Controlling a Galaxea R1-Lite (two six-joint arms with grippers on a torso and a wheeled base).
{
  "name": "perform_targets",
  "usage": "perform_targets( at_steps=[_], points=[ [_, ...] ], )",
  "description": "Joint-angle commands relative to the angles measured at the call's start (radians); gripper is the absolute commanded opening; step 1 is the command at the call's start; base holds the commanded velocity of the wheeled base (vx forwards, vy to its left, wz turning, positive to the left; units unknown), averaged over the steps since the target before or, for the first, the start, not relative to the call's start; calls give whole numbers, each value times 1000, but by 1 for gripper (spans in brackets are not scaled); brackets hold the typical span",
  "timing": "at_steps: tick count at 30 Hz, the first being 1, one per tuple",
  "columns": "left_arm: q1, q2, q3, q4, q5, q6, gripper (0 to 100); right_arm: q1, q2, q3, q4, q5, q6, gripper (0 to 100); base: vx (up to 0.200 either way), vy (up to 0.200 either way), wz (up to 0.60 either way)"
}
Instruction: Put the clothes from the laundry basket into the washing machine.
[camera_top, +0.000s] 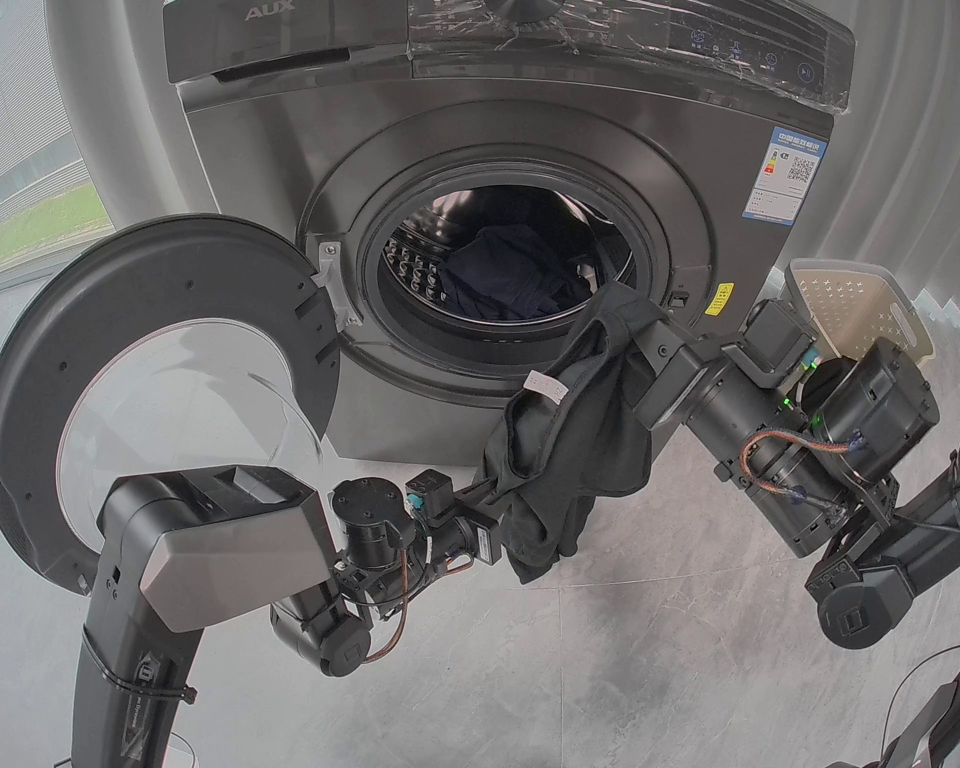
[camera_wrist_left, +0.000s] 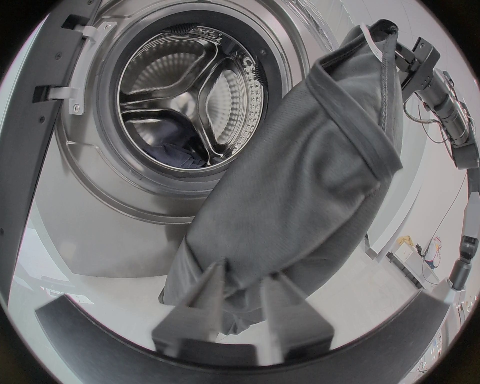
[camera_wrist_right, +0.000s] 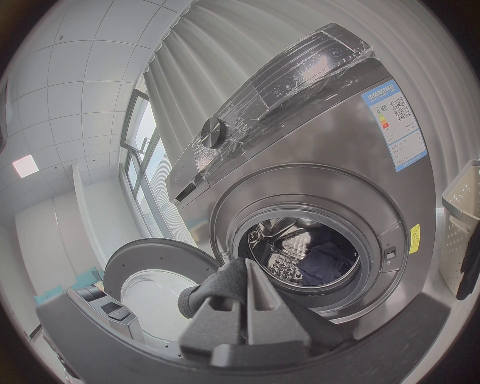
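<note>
The right hand is clamped and the left hand (camera_wrist_left: 247, 289) is closing on a dark garment (camera_top: 570, 430). It hangs mid-frame at the lower right edge of the washing machine's (camera_top: 500, 130) drum (camera_top: 500, 260). Released here, it would likely drape over the lip or drop to the floor (camera_top: 650, 640).

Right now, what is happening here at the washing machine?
The robot holds one dark grey garment before the open washing machine: the right gripper grips its upper end near the door opening, the left gripper is closing on its lower part. Dark blue clothes already lie in the drum.
</note>
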Motion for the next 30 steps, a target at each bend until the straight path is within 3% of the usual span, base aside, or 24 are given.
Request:
perform_targets(
  at_steps=[1,10,24,25,30],
  points=[
    [9,-24,21,-3,4,1,0,-5,2,2,0,0,0,0,0,0,0],
    [18,-150,174,-4,-10,1,0,-15,7,2,0,0,0,0,0,0,0],
    [18,-125,180,-3,-10,22,0,-13,8,2,0,2,2,0,0,0,0],
    [20,-125,184,-3,-10,22,100,-13,8,4,0,2,2,0,0,0,0],
    [29,-127,179,-3,-8,14,100,-11,8,4,0,2,2,0,0,0,0]
  ],
)
